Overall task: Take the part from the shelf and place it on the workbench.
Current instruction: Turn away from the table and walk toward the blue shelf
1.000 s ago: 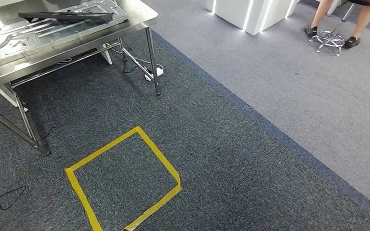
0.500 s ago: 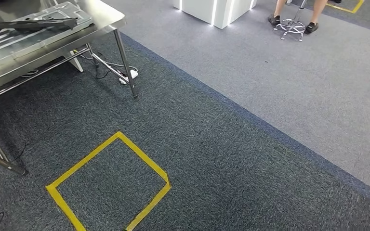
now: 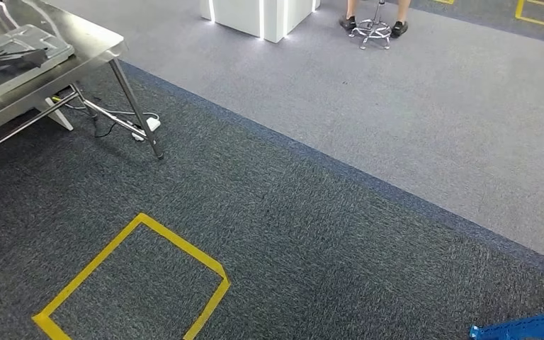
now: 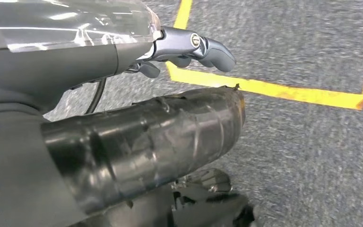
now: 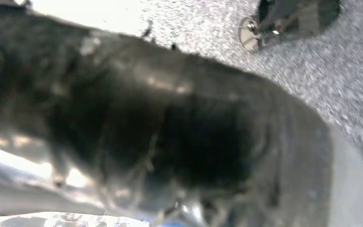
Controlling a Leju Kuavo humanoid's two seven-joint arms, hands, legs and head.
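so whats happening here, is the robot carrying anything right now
From what shows, nothing is being carried. The head view looks down at carpet with a yellow tape square, a steel workbench at the upper left with a dark part lying on a metal panel, and a blue frame corner at the lower right. The left hand hangs over the floor, gripping nothing. The right wrist view is too blurred to judge that hand. A person's feet show by a stool, far off.
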